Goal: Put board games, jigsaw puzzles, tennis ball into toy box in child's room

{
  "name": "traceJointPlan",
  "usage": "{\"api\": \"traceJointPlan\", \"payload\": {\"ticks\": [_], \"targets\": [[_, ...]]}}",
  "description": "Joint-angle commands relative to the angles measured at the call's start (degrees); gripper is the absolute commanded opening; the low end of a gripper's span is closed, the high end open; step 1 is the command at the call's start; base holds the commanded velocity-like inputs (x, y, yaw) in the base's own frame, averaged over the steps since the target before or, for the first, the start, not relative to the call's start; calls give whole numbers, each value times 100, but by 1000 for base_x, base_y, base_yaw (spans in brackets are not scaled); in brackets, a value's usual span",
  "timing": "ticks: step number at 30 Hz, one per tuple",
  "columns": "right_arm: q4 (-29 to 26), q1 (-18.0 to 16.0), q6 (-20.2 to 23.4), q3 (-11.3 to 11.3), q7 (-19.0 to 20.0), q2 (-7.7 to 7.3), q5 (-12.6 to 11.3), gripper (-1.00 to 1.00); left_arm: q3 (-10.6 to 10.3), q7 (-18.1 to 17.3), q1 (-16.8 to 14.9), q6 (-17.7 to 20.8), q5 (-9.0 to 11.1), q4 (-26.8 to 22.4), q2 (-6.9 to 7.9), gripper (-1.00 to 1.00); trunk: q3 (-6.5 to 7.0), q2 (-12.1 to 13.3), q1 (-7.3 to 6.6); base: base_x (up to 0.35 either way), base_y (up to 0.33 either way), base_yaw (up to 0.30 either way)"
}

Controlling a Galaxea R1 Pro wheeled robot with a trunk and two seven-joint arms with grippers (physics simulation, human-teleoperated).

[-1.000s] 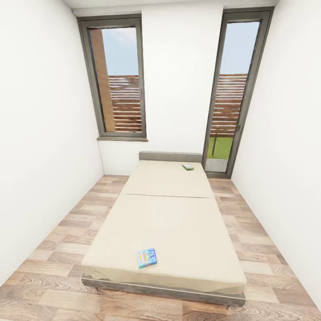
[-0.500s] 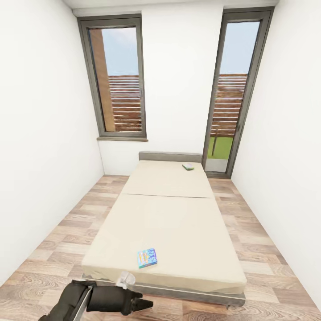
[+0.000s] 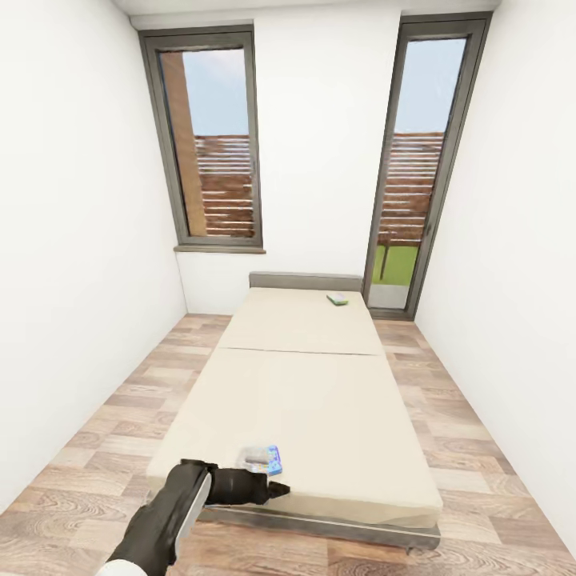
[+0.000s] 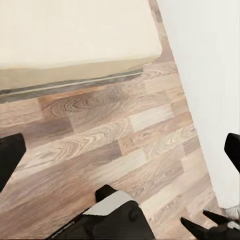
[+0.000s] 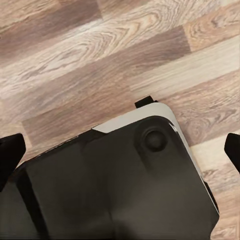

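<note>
A blue board game (image 3: 270,461) lies flat near the foot end of the bed (image 3: 304,400). A small green board game (image 3: 337,299) rests far off by the headboard. My left gripper (image 3: 278,488) reaches in from below and hangs at the mattress's near edge, just below the blue game, whose left part is covered by the wrist. In the left wrist view the left gripper (image 4: 120,155) is open, its fingers (image 4: 10,160) wide apart over the floor beside the bed corner. My right gripper (image 5: 120,150) is open above my own dark base (image 5: 120,190).
The bed fills the middle of a narrow room with white walls on both sides. A window (image 3: 210,144) and a glass door (image 3: 416,176) stand in the far wall. Wooden floor strips (image 3: 96,432) run along both sides of the bed.
My left arm has come up from the lower left and moved forward to the bed's near edge, close below the blue board game. The games lie where they were.
</note>
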Motion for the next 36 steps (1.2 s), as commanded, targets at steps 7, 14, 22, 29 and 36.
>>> {"api": "traceJointPlan", "payload": {"ticks": [7, 14, 22, 29, 36], "targets": [[5, -5, -33, 111, 9, 18, -1, 100, 114, 2166, -1045, -1557, 20, 2265, -364, 100, -40, -14, 3, 0, 0, 0], [5, -5, -25, 119, 7, 20, 3, 100, 160, 3435, -1209, -2139, 32, 2679, -489, 100, -99, -14, 3, 0, 0, 0], [-41, -7, -27, 292, 553, -20, 18, 100, 158, 3644, -1231, -2390, 27, 2726, -489, 100, -174, -14, 3, 0, 0, 0], [-183, -133, 405, 735, 2677, -176, -6, 100, 147, 3664, -1237, -2405, 11, 2661, -471, 100, -240, -14, 3, 0, 0, 0], [-417, -305, 1164, 790, 3521, -364, -40, 100, 138, 3667, -1236, -2377, -4, 2349, -317, 100, -306, -14, 3, 0, 0, 0]]}}
